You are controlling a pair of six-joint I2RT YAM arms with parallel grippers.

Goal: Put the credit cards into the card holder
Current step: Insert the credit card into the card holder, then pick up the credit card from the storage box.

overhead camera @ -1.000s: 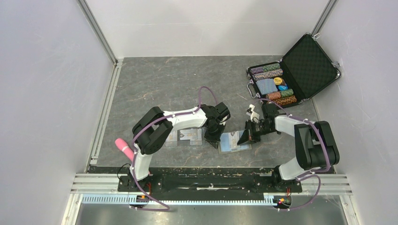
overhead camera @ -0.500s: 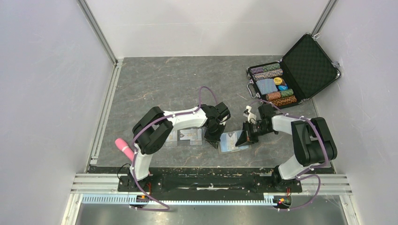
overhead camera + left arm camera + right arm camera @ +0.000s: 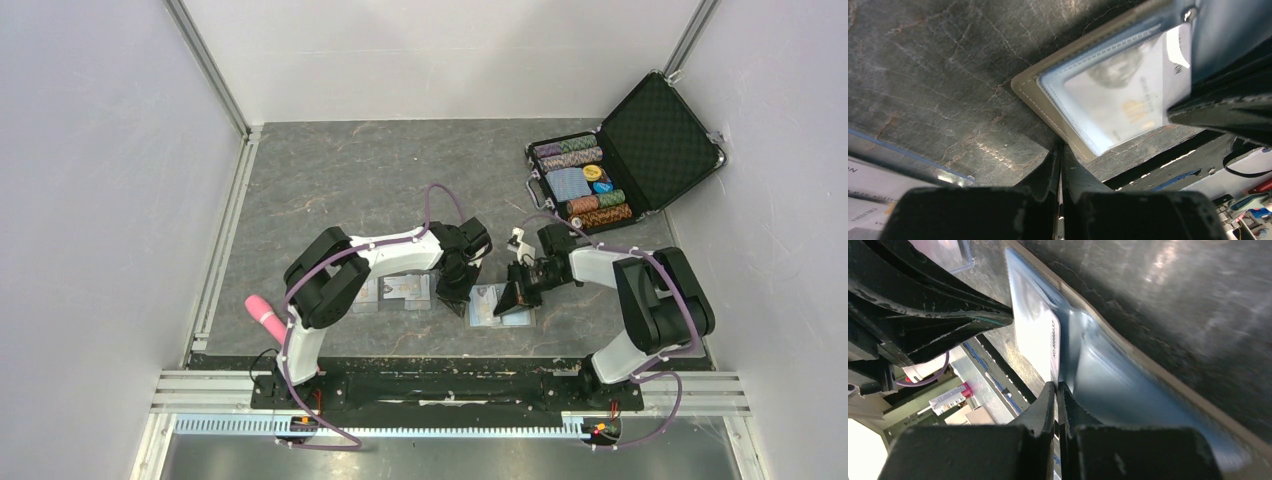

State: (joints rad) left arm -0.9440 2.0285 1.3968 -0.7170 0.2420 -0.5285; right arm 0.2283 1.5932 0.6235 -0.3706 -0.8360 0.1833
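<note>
The card holder (image 3: 488, 305) lies open on the table between my two grippers, pale blue pockets up. In the left wrist view its olive-tan corner (image 3: 1038, 97) shows, with a whitish credit card (image 3: 1128, 105) bearing a gold mark inside the clear pocket. My left gripper (image 3: 1060, 150) is shut and empty, its tips down at the holder's left edge (image 3: 455, 297). My right gripper (image 3: 1056, 386) is shut on the near edge of the credit card (image 3: 1035, 337), which lies partly in the blue pocket (image 3: 1108, 375). It is over the holder's right half (image 3: 517, 297). I see only one card at the holder.
Two clear card cases (image 3: 393, 292) lie left of the holder, under the left arm. A pink object (image 3: 265, 318) lies at the near left. An open black poker-chip case (image 3: 625, 150) stands at the far right. The black rail (image 3: 430, 385) runs along the near edge.
My right gripper has moved left across the holder with the card, and its arm has swung in. The left gripper has stayed in place.
</note>
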